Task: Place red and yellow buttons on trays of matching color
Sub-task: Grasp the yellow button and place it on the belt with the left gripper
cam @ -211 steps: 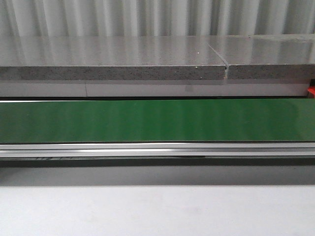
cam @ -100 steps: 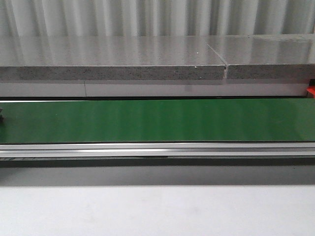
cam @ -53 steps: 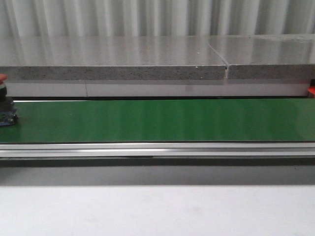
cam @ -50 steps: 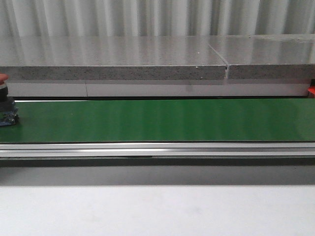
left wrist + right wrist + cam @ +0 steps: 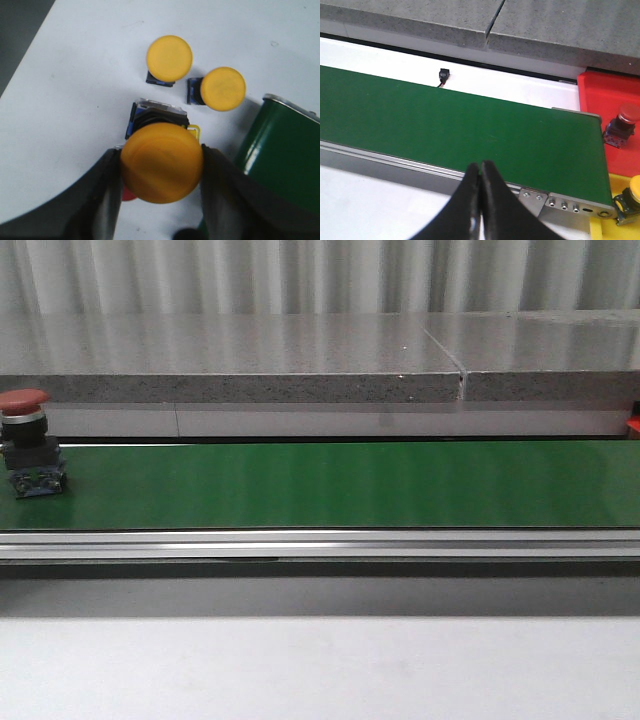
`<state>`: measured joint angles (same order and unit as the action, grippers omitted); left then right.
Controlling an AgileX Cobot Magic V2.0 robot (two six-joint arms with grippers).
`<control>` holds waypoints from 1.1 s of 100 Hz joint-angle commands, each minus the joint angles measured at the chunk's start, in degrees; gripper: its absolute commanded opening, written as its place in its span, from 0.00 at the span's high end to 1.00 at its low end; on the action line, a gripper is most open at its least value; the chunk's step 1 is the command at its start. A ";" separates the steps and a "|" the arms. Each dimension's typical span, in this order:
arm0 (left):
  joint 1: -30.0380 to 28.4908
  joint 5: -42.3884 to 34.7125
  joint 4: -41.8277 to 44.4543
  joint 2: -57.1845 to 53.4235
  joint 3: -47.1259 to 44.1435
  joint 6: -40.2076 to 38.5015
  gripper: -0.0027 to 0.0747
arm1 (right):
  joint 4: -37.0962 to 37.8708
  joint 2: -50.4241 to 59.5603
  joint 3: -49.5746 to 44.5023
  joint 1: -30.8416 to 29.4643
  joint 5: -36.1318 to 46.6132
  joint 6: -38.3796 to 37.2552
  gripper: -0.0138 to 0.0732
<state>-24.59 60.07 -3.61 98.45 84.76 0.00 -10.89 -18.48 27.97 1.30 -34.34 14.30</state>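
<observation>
My left gripper (image 5: 161, 155) is shut on a yellow button (image 5: 162, 167), held above the white table. Two more yellow buttons (image 5: 169, 57) (image 5: 223, 89) stand on the table beyond it, and a sliver of red (image 5: 129, 195) peeks out under the held one. A red button (image 5: 26, 443) with a black and blue base rides on the green belt (image 5: 330, 485) at the far left of the front view. My right gripper (image 5: 481, 167) is shut and empty over the belt's near rail. The red tray (image 5: 607, 90) holds a red button (image 5: 623, 124). A yellow button (image 5: 632, 194) sits on the yellow tray (image 5: 598, 231).
The conveyor's end roller (image 5: 280, 155) lies right beside the left gripper. A metal rail (image 5: 320, 543) runs along the belt's near side and a grey stone ledge (image 5: 230, 365) along its far side. A small black sensor (image 5: 443, 76) stands behind the belt.
A red button has come into the front view from the left edge and travelled right along the belt. Nothing else in that view has moved.
</observation>
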 commanded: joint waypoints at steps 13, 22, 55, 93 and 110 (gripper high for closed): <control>3.68 -2.73 -0.96 -10.18 -6.73 0.77 0.73 | 0.12 -0.21 1.49 0.00 3.93 0.07 0.91; 6.25 -3.91 -0.96 -12.40 -9.92 0.77 0.73 | 0.12 -0.21 1.49 0.00 3.93 0.07 0.91; 13.53 -6.30 -0.96 -13.15 -14.26 0.77 0.73 | 0.12 -0.21 1.49 0.00 3.93 0.07 0.91; 14.08 -6.87 -1.93 -10.26 -14.13 0.90 0.48 | 0.12 -0.21 1.49 0.00 3.93 0.07 0.91; 14.30 -8.35 -3.28 -10.83 -14.01 1.52 0.25 | 0.12 -0.21 1.49 0.00 3.93 0.07 0.91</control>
<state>-10.83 54.22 -5.54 89.99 69.09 0.73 -10.89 -18.48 27.97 1.30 -34.34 14.30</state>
